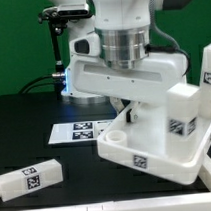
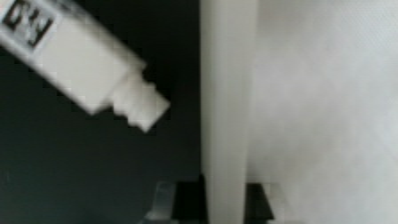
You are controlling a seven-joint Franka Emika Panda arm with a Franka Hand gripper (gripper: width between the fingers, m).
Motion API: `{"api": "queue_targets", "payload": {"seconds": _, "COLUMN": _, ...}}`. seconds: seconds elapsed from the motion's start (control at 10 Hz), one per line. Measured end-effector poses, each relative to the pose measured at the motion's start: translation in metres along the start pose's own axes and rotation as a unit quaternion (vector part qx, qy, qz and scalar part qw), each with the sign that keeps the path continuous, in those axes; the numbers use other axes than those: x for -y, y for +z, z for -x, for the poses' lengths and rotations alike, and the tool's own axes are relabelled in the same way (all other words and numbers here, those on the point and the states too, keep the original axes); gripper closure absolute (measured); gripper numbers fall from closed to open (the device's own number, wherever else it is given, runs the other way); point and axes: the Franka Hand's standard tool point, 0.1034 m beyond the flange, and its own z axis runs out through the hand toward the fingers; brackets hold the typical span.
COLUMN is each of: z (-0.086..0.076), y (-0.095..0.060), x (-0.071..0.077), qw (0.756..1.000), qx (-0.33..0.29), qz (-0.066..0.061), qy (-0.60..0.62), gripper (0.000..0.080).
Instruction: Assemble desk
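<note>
On black table, loose tagged leg; in the gripper, tagged desk top

White desk top is held tilted above the table, two tagged legs seemingly standing in its sockets; loose leg lies sideways, well apart.

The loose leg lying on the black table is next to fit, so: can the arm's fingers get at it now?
Probably not yet: the fingers look shut on the desk top. Once they let go, the way looks free: the loose leg lies apart on the table, nothing over it.
</note>
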Motion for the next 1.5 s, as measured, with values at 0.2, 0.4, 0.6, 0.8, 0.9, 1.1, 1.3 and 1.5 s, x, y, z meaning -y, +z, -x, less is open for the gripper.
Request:
{"api": "queue_targets", "payload": {"seconds": 0.2, "z": -0.016, "y": -0.014, "x": 0.006, "qw": 0.992, "qx": -0.019, "qz": -0.005, "qy": -0.123, "gripper": 0.0754}}
{"api": "queue_targets", "payload": {"seconds": 0.4, "z": -0.012, "y": -0.011, "x": 0.006, "qw": 0.981, "qx": -0.02, "qz": 0.009, "qy": -0.195, "gripper": 0.0754}}
{"api": "queue_targets", "payload": {"seconds": 0.6, "z": -0.016, "y": -0.01, "x": 0.003, "qw": 0.964, "qx": -0.02, "qz": 0.012, "qy": -0.266, "gripper": 0.0754}}
{"api": "queue_targets", "payload": {"seconds": 0.8, "z": -0.046, "y": -0.017, "x": -0.008, "qw": 0.906, "qx": -0.036, "qz": 0.016, "qy": -0.421, "gripper": 0.0754}}
{"api": "queue_targets", "payload": {"seconds": 0.9, "z": -0.052, "y": -0.019, "x": -0.006, "qw": 0.877, "qx": -0.049, "qz": 0.019, "qy": -0.478, "gripper": 0.0754}}
{"api": "queue_targets", "payload": {"seconds": 1.1, "z": -0.04, "y": -0.016, "x": -0.002, "qw": 0.842, "qx": -0.061, "qz": 0.031, "qy": -0.535, "gripper": 0.0754}}
{"api": "queue_targets", "payload": {"seconds": 1.3, "z": -0.043, "y": -0.016, "x": -0.006, "qw": 0.82, "qx": -0.059, "qz": 0.038, "qy": -0.568, "gripper": 0.0754}}
{"api": "queue_targets", "payload": {"seconds": 1.5, "z": -0.067, "y": -0.025, "x": -0.003, "qw": 0.713, "qx": -0.062, "qz": 0.05, "qy": -0.697, "gripper": 0.0754}}
